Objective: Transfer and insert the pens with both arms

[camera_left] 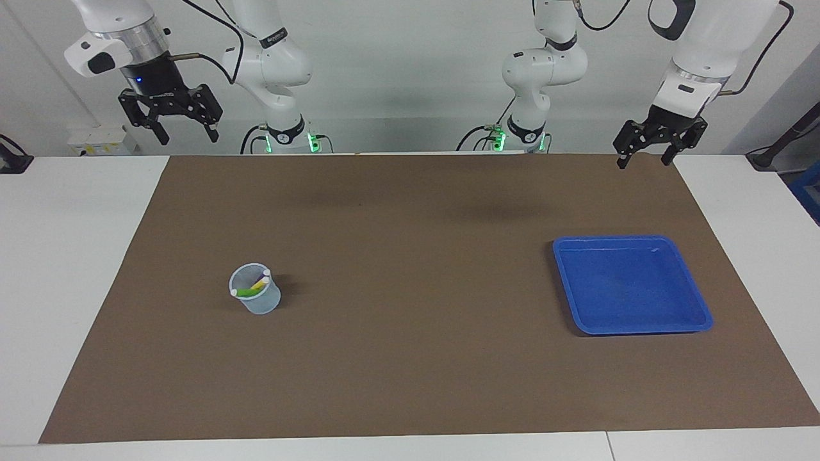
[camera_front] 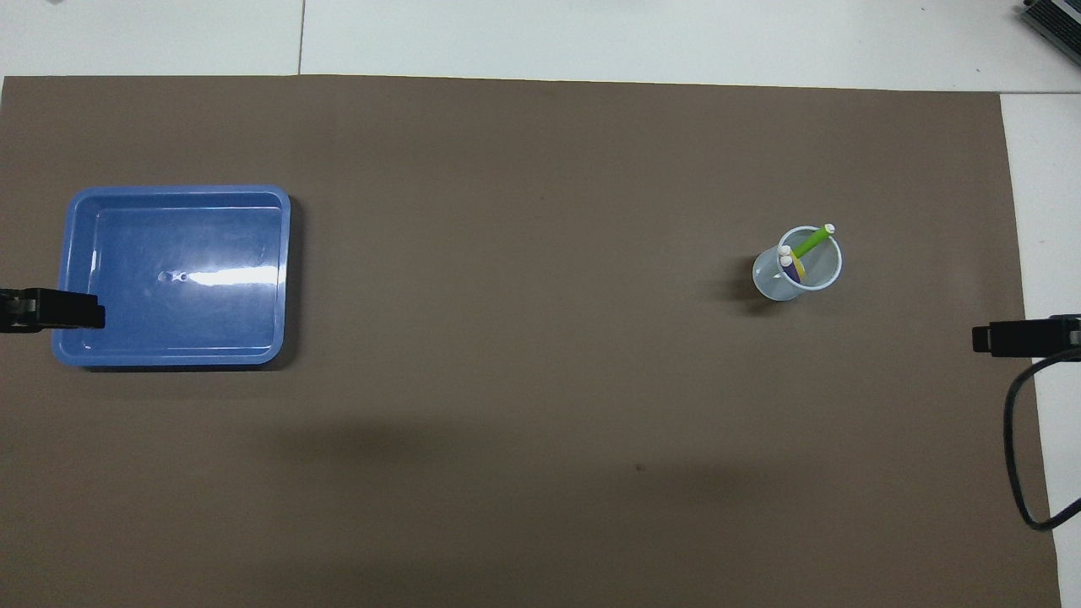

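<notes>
Three pens stand tilted in a clear cup (camera_left: 255, 289) (camera_front: 798, 263) on the brown mat, toward the right arm's end. The green pen (camera_front: 812, 241) leans on the rim, and the purple pen (camera_front: 791, 270) and yellow pen (camera_left: 261, 282) sit beside it, white ends up. My right gripper (camera_left: 184, 136) hangs open and empty, high over the mat's side edge at its own end. Over the tray's edge at the other end, my left gripper (camera_left: 644, 162) waits open and empty. Neither gripper touches the cup or the pens.
A blue tray (camera_left: 631, 288) (camera_front: 173, 245) with nothing in it lies on the mat toward the left arm's end. The brown mat (camera_left: 410, 256) covers most of the white table. A black cable (camera_front: 1018, 456) loops near the right arm's end.
</notes>
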### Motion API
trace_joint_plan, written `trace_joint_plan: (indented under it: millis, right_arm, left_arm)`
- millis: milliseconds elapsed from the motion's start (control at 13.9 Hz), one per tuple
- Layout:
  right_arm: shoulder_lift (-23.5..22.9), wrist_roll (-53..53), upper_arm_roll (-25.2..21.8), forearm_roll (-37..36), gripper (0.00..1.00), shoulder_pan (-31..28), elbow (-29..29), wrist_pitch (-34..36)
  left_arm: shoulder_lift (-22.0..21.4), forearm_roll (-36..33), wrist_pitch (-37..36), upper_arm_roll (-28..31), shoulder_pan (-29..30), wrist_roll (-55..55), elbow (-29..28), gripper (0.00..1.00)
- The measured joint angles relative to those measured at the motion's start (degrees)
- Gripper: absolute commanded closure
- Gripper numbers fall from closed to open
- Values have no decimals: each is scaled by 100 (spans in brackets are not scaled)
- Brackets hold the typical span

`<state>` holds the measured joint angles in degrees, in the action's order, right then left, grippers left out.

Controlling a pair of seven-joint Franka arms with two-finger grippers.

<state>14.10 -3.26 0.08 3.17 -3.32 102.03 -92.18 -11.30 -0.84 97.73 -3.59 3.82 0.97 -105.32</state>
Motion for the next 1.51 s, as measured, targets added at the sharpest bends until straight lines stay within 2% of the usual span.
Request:
trace_joint_plan:
  millis: [361, 1082, 1515]
  right_arm:
    - [-35, 0, 15, -184, 0, 19, -3, 0]
    - [-553, 0, 26, -217, 0, 43, -559, 265]
    - [-584, 0, 36, -217, 0, 65, -611, 309]
  left_arm:
    - [0, 0, 0, 0, 0, 0, 0, 0]
    - [0, 0, 0, 0, 0, 0, 0, 0]
    - [0, 0, 0, 0, 0, 0, 0, 0]
